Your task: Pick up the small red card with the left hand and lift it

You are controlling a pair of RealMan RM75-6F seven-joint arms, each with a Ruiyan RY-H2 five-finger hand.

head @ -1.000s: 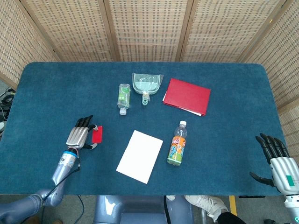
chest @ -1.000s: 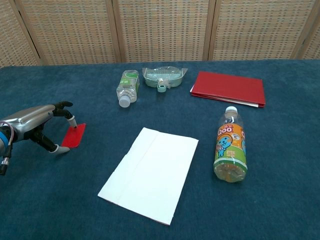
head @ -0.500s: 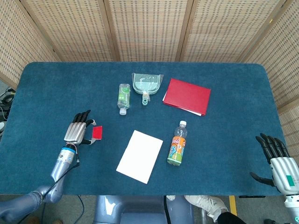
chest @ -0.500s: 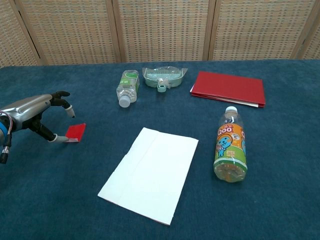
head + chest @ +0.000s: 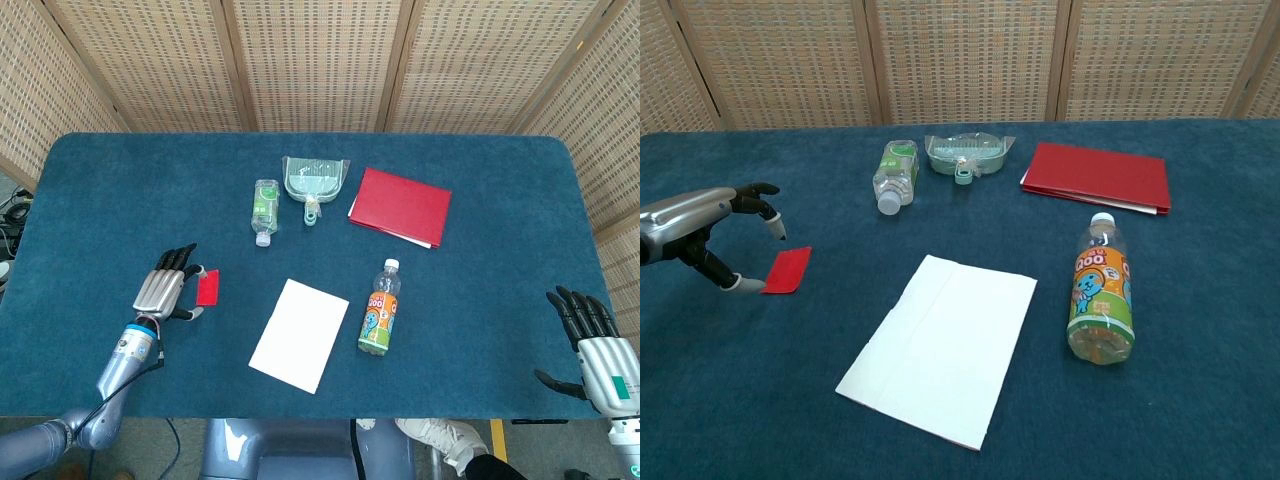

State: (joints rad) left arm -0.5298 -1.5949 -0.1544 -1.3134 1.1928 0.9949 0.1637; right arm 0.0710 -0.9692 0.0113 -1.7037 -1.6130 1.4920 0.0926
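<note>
The small red card (image 5: 208, 287) (image 5: 787, 271) lies flat on the blue cloth at the left. My left hand (image 5: 165, 292) (image 5: 700, 225) hovers just left of it with fingers spread and nothing held. The thumb tip sits close to the card's left corner, and the other fingers arch above and apart from the card. My right hand (image 5: 597, 347) hovers at the table's near right edge, fingers apart and empty; the chest view does not show it.
A white sheet (image 5: 299, 335) lies right of the card. An orange bottle (image 5: 379, 309) lies right of the sheet. Toward the back are a clear green-label bottle (image 5: 264, 209), a green dustpan (image 5: 315, 181) and a red folder (image 5: 400, 206).
A second ago my left thumb had the card's near edge tilted off the cloth. The card now lies flat, and the hand has risen a little beside it.
</note>
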